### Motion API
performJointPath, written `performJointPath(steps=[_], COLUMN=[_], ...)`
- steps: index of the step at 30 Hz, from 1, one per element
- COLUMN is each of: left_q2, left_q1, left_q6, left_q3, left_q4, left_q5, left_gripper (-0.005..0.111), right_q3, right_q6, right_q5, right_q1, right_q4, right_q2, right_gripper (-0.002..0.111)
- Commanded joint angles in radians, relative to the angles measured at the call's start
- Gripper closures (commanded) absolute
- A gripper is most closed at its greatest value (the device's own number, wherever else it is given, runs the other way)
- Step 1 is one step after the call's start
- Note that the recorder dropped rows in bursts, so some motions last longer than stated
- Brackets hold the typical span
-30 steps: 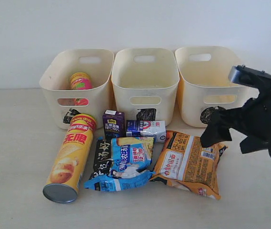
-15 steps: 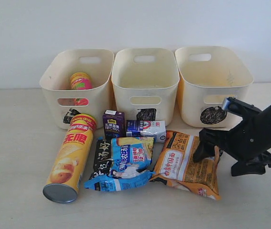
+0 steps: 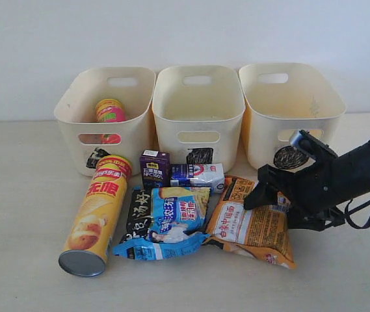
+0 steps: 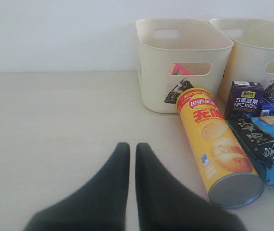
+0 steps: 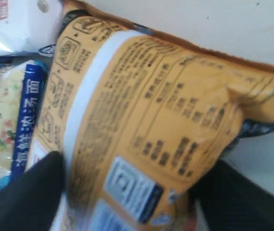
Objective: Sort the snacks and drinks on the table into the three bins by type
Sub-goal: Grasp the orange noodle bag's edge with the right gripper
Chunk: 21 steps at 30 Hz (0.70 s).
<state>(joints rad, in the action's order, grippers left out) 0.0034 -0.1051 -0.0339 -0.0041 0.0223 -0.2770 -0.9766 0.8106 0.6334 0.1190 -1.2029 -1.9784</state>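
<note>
My right gripper [image 3: 270,207] is down on the orange bag [image 3: 250,224], open, with one finger on each side of the bag's right end [image 5: 146,120]. The yellow chip tube [image 3: 97,214] lies on its side at the left. Beside it lie the black bag [image 3: 139,211] and the blue-white bag [image 3: 171,221]. The purple carton [image 3: 154,168] and the blue-and-white carton [image 3: 198,174] stand in front of the middle bin [image 3: 198,123]. The pink tube [image 3: 110,112] stands in the left bin [image 3: 74,123]. My left gripper [image 4: 133,147] is shut on nothing, left of the yellow tube [image 4: 214,139].
The right bin [image 3: 263,130] with the circle mark [image 3: 289,157] stands just behind my right arm. The three bins sit in a row against a white wall. Bare tabletop [image 4: 55,120] lies left of the yellow tube.
My right gripper has come down and to the left from beside the right bin onto the orange bag. The bag has shifted slightly toward the left.
</note>
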Motion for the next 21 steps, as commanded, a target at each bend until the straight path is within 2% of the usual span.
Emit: performJointPath(steps=[1, 3, 7, 15, 21], left_q2=[-0.003, -0.003, -0.003, -0.003, -0.003], left_q1=[0.003, 0.003, 0.003, 0.003, 0.003], left_q6=[0.002, 0.002, 0.002, 0.002, 0.002], left_q3=[0.004, 0.004, 0.004, 0.004, 0.004], left_q4=[-0.008, -0.008, -0.008, -0.008, -0.008], left_q5=[0.007, 0.007, 0.007, 0.007, 0.007], left_gripper=[0.103, 0.103, 0.103, 0.103, 0.103], right_q3=[0.017, 0.017, 0.017, 0.017, 0.017], right_q6=[0.053, 0.082, 0.117, 0.159, 0.176], right_q5=[-0.014, -0.007, 0.023, 0.213, 0.296], right_q1=[0.0, 0.0, -0.02, -0.14, -0.167], right_q4=[0.048, 0.063, 0.067, 0.087, 0.087], right_q2=[-0.056, -0.056, -0.026, 0.136, 0.233], right_gripper=[0.077, 0.108, 0.108, 0.108, 0.108])
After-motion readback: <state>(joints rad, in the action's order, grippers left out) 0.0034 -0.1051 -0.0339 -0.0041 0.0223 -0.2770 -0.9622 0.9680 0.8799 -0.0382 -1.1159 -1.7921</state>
